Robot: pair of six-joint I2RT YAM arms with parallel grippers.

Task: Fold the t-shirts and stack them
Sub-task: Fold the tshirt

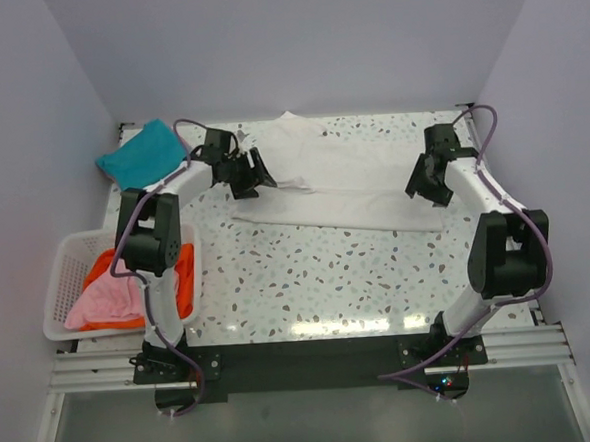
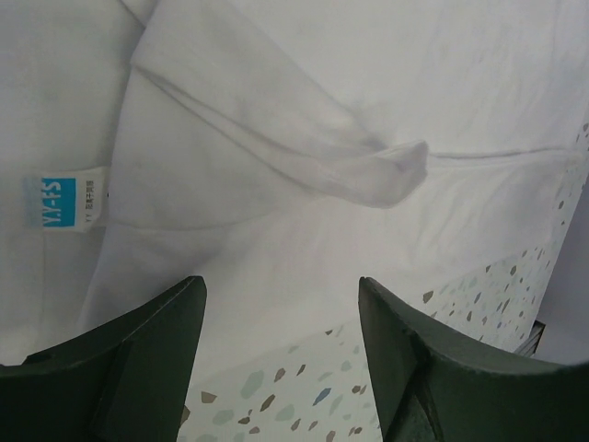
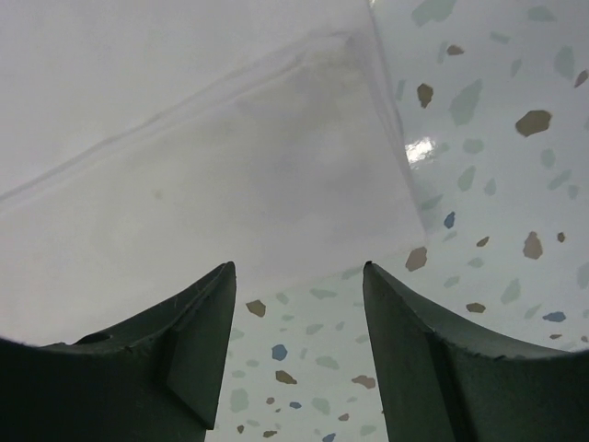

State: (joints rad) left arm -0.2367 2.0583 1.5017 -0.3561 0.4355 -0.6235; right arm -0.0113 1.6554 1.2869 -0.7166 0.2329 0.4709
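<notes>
White t-shirt (image 2: pixel 276 110) runs off the top, left and right edges of the left wrist view, so outline incomplete. Neck label (image 2: pixel 64 201) fine print too small to read. Top view: left arm (image 1: pixel 151 240) covers part of orange shirt (image 1: pixel 187 283) and pink shirt (image 1: pixel 100 305) in basket (image 1: pixel 62 257); fold state can't tell. Left hand (image 1: pixel 260 177) hides white t-shirt edge beneath it.

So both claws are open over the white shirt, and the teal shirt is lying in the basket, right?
No: the teal shirt lies outside the basket, beyond it at the far left, as the top view shows. The left gripper and right gripper are open over the white shirt.
</notes>
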